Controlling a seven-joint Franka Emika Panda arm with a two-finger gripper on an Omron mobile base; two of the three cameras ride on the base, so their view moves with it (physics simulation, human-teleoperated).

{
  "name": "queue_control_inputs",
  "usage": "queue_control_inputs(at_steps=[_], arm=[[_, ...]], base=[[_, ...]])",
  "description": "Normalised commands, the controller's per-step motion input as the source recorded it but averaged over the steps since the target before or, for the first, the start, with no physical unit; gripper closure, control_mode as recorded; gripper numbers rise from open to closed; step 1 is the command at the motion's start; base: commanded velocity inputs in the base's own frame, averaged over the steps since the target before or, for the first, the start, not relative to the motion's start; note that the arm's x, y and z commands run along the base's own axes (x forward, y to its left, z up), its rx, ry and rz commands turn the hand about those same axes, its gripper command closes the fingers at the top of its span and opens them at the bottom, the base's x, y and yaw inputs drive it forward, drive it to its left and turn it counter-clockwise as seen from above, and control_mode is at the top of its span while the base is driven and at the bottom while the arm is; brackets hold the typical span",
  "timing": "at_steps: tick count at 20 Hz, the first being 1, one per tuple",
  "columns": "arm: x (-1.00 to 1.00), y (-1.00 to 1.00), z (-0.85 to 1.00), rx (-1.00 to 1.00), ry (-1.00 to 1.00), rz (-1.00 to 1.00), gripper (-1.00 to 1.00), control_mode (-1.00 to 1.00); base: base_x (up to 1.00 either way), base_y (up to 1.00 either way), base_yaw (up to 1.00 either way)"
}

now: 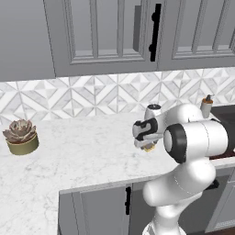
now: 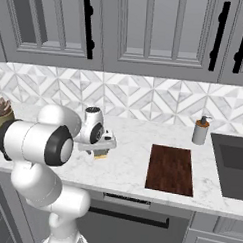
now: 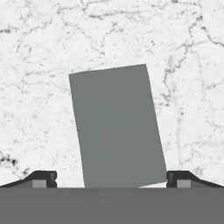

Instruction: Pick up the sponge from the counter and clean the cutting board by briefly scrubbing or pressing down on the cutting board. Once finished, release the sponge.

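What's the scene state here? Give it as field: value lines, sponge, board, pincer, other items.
sponge: grey-green scrub face up, lying on the counter, between the two fingertips
pincer: open, straddling the sponge, directly above it
grasp: not yet closed
cutting board: dark wood, flat on counter, to the arm's right, apart from the sponge
soap bottle: upright behind the board
potted succulent: far left on counter

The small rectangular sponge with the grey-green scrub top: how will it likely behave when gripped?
The sponge probably squashes between the fingertips, being soft foam. Its flat, blocky shape suggests it won't roll. It likely weighs little.
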Motion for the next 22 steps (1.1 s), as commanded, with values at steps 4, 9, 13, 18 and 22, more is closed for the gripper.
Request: queue_control_inputs(at_steps=[4,9,13,18,22], arm=[[0.08,0.0,-0.13,-0.04,0.0,0.0,-1.0,-1.0],[0.08,0.0,-0.46,-0.06,0.05,0.0,-1.0,-1.0],[0.08,0.0,-0.52,-0.03,0.05,0.0,1.0,-1.0],[0.04,0.01,-0.26,-0.07,0.01,0.0,1.0,-1.0],[-0.14,-0.15,-0.52,-0.12,0.0,0.0,1.0,-1.0]], base=[[0.0,0.0,0.0],[0.0,0.0,0.0],[0.0,0.0,0.0],[0.0,0.0,0.0],[0.0,0.0,0.0]])
